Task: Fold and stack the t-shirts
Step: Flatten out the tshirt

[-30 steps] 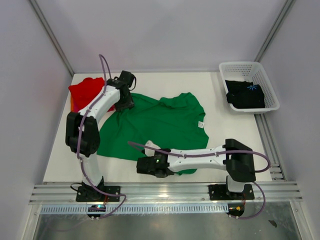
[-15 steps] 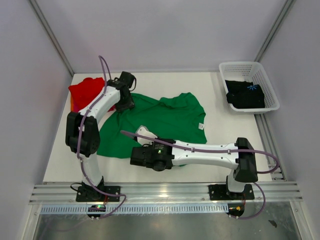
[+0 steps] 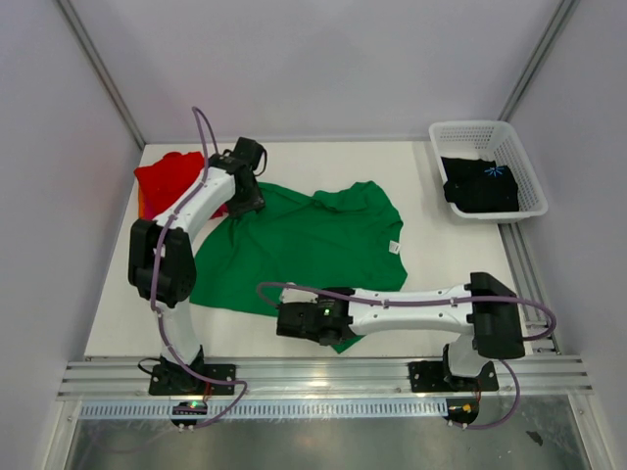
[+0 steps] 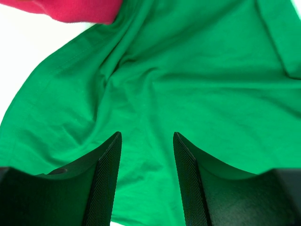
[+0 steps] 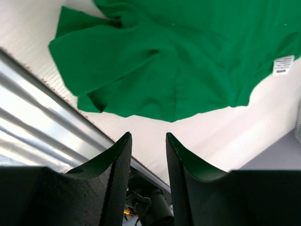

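Fingers (image 4: 107, 183) of the left gripper (image 4: 146, 137) stand parted and empty, low over the bright green short-sleeved cotton t-shirt (image 3: 313, 245) at its far left corner. The right gripper (image 5: 147, 136) also has its fingers (image 5: 117, 179) apart with nothing between them. It hangs at the shirt's near edge, just beside a rumpled flap of cloth.

The green shirt lies spread in the middle of the white table (image 3: 441, 284). Its far left corner touches the folded red t-shirt (image 3: 167, 181). A black t-shirt with a blue print (image 3: 480, 186) waits in the white plastic lattice basket (image 3: 485, 127), well apart at the far right.

This looks like the laying-out step, with no fold made yet. The next move likely calls for flattening the bunched near flap, then pinching an edge with each gripper to carry it over.

The shirt's long axis runs left to right across the table. The white neck label sits at the right end, so the collar seems to point toward the basket, with the hem toward the left arm.
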`<state>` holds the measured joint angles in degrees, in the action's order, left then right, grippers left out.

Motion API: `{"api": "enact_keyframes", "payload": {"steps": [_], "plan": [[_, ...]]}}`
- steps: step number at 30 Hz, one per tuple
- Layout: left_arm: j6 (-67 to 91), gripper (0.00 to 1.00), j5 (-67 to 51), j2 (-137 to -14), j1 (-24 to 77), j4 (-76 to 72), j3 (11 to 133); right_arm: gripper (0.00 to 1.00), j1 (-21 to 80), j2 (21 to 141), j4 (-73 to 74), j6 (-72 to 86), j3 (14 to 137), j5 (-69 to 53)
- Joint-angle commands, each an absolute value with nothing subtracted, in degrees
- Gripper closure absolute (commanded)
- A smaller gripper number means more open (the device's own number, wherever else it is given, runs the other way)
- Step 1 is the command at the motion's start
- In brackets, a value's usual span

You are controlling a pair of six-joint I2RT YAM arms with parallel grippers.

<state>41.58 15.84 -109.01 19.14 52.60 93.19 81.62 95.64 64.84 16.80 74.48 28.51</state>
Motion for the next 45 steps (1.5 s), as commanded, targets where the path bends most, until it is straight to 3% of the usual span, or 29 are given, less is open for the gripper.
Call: {"api": "enact_keyframes", "payload": {"steps": [1, 11, 18, 32, 45], "plan": [[42.19, 0.49, 14.59, -108.63, 19.16, 52.12, 96.59, 0.60, 81.83, 88.44, 59.16, 13.62, 72.78, 22.42], [43.07, 0.50, 13.97, -107.67, 19.16, 51.33, 94.75, 0.60, 81.30, 93.32, 58.54, 16.52, 72.07, 22.85], [42.54, 0.50, 14.76, -105.74, 19.16, 51.59, 93.69, 0.60, 75.15, 99.40, 54.68, 25.04, 73.56, 23.38], [40.96, 0.50, 16.35, -103.18, 19.16, 52.56, 93.34, 0.60, 62.14, 98.79, 52.48, 38.58, 71.02, 21.19], [40.08, 0.50, 16.70, -102.92, 19.16, 53.52, 94.13, 0.60, 54.76, 90.18, 47.55, 46.22, 57.84, 13.72]]}}
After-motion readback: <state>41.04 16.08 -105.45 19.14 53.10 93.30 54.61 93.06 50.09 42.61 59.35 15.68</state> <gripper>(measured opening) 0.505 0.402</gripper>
